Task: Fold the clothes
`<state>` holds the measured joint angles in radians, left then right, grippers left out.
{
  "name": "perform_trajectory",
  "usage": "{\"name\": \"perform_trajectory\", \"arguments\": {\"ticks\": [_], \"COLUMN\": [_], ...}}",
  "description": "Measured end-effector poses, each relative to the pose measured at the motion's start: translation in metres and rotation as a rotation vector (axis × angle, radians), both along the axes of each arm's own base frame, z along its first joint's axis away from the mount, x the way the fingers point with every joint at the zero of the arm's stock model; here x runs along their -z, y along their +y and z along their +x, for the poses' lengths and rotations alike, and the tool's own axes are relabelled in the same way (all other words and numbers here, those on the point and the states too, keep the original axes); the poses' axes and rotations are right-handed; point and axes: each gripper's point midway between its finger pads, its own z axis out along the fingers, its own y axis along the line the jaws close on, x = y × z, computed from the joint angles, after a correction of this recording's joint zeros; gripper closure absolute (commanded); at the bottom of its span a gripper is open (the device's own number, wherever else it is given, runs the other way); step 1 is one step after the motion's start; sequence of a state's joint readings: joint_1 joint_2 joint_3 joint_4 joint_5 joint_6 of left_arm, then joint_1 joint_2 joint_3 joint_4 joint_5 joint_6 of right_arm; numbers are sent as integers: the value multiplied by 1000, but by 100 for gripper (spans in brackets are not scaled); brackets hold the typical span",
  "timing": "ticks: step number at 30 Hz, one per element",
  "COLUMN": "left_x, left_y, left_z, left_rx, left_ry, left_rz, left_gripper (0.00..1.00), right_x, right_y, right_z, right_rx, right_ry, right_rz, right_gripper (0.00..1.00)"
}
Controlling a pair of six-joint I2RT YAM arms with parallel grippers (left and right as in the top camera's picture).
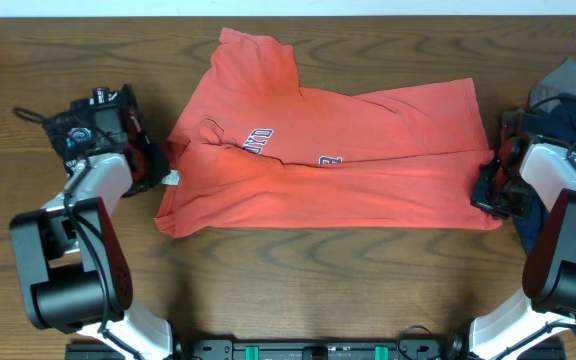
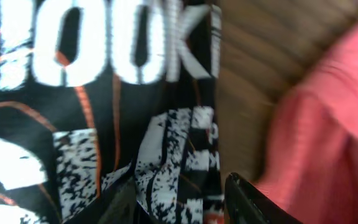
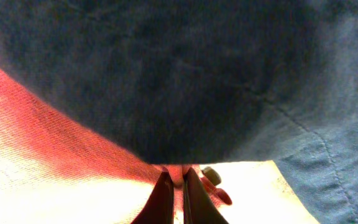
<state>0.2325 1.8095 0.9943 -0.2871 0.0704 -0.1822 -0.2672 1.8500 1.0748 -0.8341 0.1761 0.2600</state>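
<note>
A red T-shirt point(image 1: 348, 150) lies partly folded across the middle of the wooden table. My left gripper point(image 1: 158, 165) is at the shirt's left edge. In the left wrist view its jaws point(image 2: 179, 199) are open over a black patterned garment point(image 2: 73, 93), with the red shirt point(image 2: 328, 143) just to their right. My right gripper point(image 1: 488, 190) is at the shirt's right edge. In the right wrist view its jaws point(image 3: 174, 180) are shut on a fold of the red shirt point(image 3: 42, 124), under a dark blue garment point(image 3: 197, 74).
The black patterned garment point(image 1: 98, 125) is bunched at the left of the table. The blue garment point(image 1: 568, 100) lies at the far right, beside the right arm. Bare wood point(image 1: 318, 280) shows in front of the shirt.
</note>
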Motion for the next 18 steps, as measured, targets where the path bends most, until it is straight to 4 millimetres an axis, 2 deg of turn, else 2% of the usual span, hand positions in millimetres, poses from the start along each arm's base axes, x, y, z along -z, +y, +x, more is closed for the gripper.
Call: {"name": "perform_trajectory", "arguments": {"ticks": [7,9,13,15,18], "left_x": [0,-1,-9,-18,-38], "left_y": [56,59,41,25,-4], "left_z": [-19,-19,-12,-9,-15], "left_rx": [-155,-157,-91,-48,26], "left_ry": [3,-13,-39,-48,-42], "left_rz": [-7,-47,-126,-155,-181], "left_gripper": [50,38,10,4,1], "right_x": [0,0,0,0,0], "right_y": [0,0,0,0,0], "right_z": [0,0,0,0,0], "right_rx": [0,0,0,0,0], "right_ry": [-1,-1,-1,-1,-1], "right_rz": [1,1,1,1,1], "right_gripper": [97,97,97,97,97]}}
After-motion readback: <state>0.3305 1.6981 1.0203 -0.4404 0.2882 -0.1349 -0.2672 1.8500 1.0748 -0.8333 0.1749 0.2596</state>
